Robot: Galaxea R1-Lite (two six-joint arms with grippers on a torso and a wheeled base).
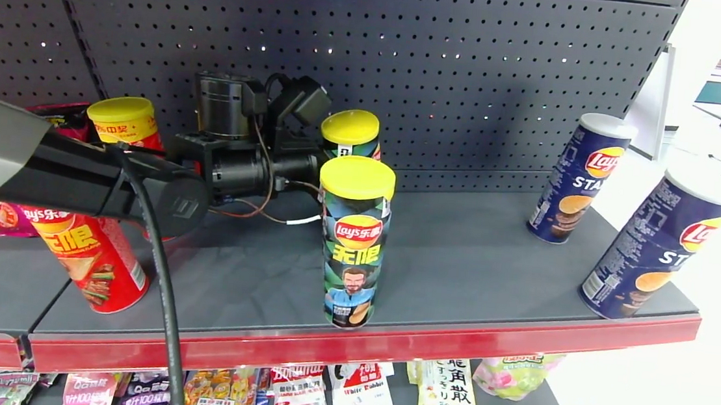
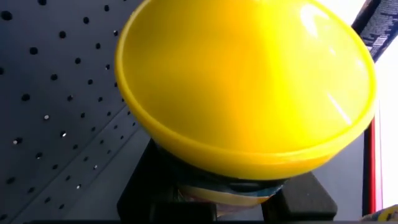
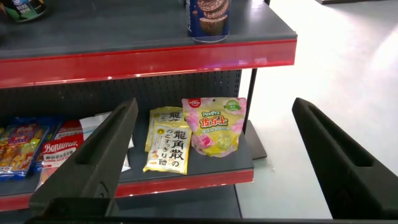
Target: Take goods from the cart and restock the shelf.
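Left gripper (image 2: pixel 224 202) pinching a yellow-lidded can (image 2: pixel 249 81), tilted, directly behind the green can (image 1: pixel 352 241) that stands at the front edge of the shelf (image 1: pixel 459 270). Left of the green can, 2 red cans (image 1: pixel 94 257). Right of it and well apart, 2 blue cans (image 1: pixel 574 182). Right gripper (image 3: pixel 216 112) spread wide and holding nothing, lower than the green can, facing snack bags (image 3: pixel 168 146) on the tier beneath.

Head camera looks forward and down on the shelf (image 1: pixel 461 250) from close in front. Left wrist camera presses near a yellow-lidded can (image 2: pixel 249 87) at the shelf's back. Right wrist camera, lower and farther off, shares the shelf's red front edge (image 3: pixel 149 62) with the head view.
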